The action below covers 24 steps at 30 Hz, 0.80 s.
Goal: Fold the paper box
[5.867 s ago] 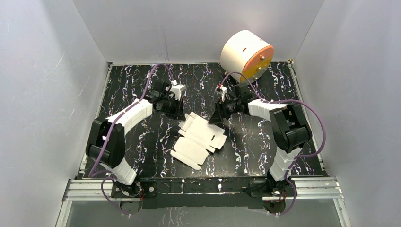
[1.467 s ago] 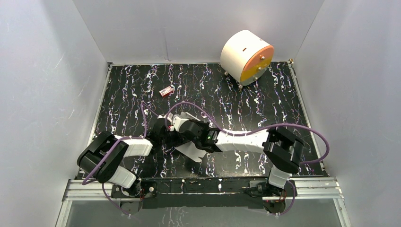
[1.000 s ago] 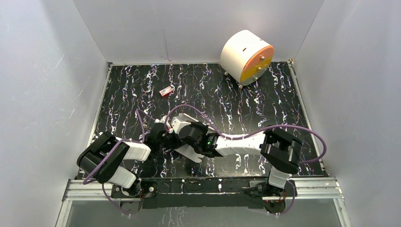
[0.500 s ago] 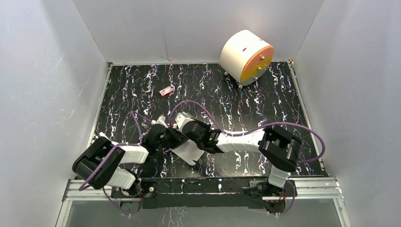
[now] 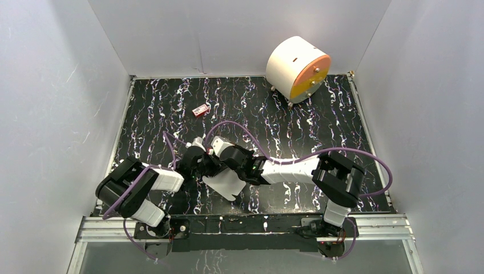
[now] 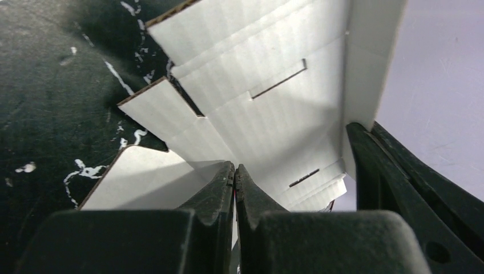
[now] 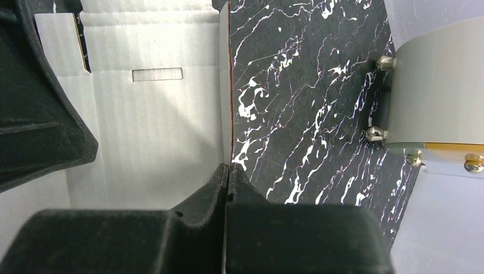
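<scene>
- paper box point(image 5: 226, 184): a white sheet of thin corrugated cardboard, die-cut with flaps and slots. it sits at the near middle of the table point(image 5: 154, 103), between the two arms. one panel slopes down toward the near edge, and the others are raised among the grippers.
- left gripper point(image 6: 234, 169): the jaws are pressed together with a thin white edge showing between them, so it appears to pinch a flap on the left side of the box.
- right gripper point(image 7: 228, 169): the jaws are closed on the edge of an upright wall panel, whose brown cut edge runs straight into the pinch. a slotted panel lies just left of it in the wrist view.
- handling, as judged: the box is very light and will lift or swing with little effort. it is stiff across a panel but hinges readily at the scored creases. the face is smooth, so a loose pinch may slide, and a hard pinch or an off-crease pull is likely to dent it.
- where to take hold, as judged: at a free panel edge close to a crease, clear of slots and tabs so these stay free to mate. with a hold on each side, one can anchor while the other turns a wall.
- bystanders: a white cylinder with an orange face point(image 5: 297, 67) stands at the far right and a small red item point(image 5: 200, 110) lies far left of centre. both are well apart from the box.
</scene>
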Tool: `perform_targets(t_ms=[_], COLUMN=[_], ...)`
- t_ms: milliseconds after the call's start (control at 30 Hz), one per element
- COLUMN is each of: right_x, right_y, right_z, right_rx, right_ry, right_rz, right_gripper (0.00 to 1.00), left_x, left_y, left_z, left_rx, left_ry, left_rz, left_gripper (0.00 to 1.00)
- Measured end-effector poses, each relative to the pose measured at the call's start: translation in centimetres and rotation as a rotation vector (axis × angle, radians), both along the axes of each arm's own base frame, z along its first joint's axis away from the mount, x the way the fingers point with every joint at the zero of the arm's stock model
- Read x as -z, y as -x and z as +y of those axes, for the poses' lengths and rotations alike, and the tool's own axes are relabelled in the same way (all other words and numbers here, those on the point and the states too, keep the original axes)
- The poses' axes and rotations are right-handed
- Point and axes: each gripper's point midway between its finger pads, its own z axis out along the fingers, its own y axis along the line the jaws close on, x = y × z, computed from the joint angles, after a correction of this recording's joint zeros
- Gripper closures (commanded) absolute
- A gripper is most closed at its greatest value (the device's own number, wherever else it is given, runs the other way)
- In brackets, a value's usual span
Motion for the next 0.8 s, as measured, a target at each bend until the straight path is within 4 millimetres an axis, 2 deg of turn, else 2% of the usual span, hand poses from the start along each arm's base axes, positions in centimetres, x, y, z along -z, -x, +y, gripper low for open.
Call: perform_targets(t_ms=[100, 567, 800], right_x=[0.0, 0.5, 0.5], right_y=[0.0, -0.1, 0.3], right_z=[0.0, -1.2, -0.6], right_rx=[0.0, 0.024, 0.016], right_ry=[-0.003, 0.04, 0.021], right_rz=[0.003, 0.024, 0.052], right_gripper=[0.97, 0.97, 0.97], left_x=[0.7, 1.2, 1.7], left_y=[0.1, -0.9, -1.5], left_z=[0.0, -1.1, -1.8], left_rx=[-0.003, 0.0, -0.007], left_ry=[-0.005, 0.021, 0.017], left_rz=[0.02, 0.021, 0.028], left_gripper=[1.0, 1.0, 1.0])
